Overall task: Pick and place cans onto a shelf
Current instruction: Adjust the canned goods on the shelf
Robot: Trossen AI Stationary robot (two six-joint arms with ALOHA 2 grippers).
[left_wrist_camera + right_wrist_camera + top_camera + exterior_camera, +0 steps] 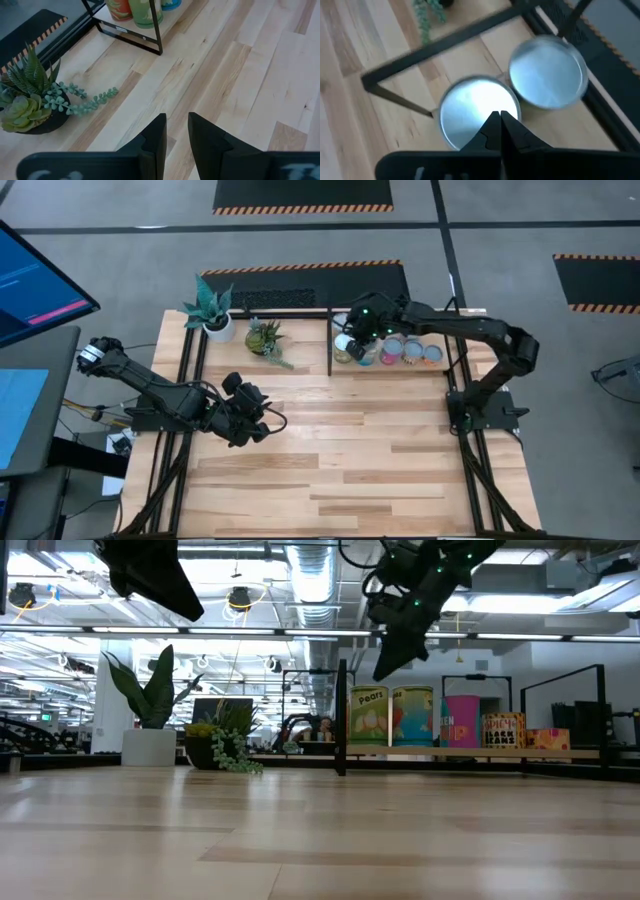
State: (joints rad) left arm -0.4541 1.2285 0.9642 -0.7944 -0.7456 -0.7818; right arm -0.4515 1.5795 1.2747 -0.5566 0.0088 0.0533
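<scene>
The cans are lined up inside the shelf, upper centre. The right gripper, shut and empty, is poised above them; one could be toppled if it is clipped.

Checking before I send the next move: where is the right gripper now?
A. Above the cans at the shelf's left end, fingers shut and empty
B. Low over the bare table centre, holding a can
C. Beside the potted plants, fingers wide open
A: the right gripper hangs over the silver can tops inside the shelf, fingers together with nothing between them.
</scene>
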